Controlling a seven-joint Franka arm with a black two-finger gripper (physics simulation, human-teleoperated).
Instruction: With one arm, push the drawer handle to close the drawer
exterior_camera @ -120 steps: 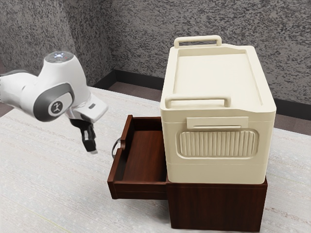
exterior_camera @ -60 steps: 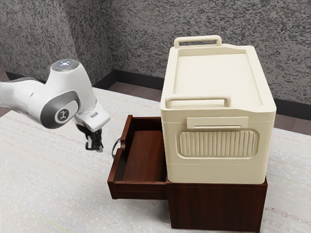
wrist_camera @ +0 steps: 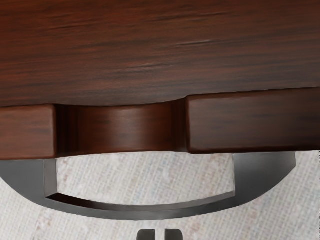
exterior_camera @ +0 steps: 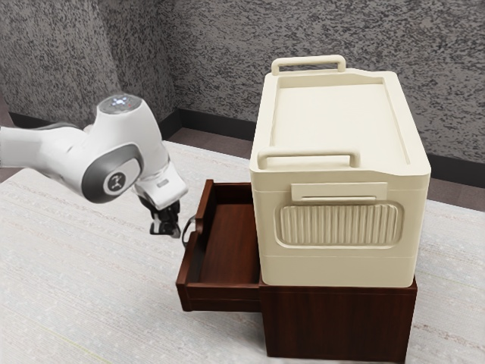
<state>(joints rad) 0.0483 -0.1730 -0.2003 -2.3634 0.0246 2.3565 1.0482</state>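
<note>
Exterior view: drawer [exterior_camera: 190,265] juts open from cabinet [exterior_camera: 341,322] toward exterior view's left, handle [exterior_camera: 186,232] on outer face; gripper [exterior_camera: 168,230] just beside handle, tips slightly apart, holding nothing. Wooden drawer probably slides stiffly but lightly; handle smooth, hard, could slip: push squarely at middle of curve. Cream box [exterior_camera: 333,121] rests atop cabinet, seemingly outside drawer's path

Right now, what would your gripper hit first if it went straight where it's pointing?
Probably the tabletop: my gripper points roughly downward, just outside the drawer handle. Depth is unclear, though, so a slight tilt might make it brush the handle first.
</note>
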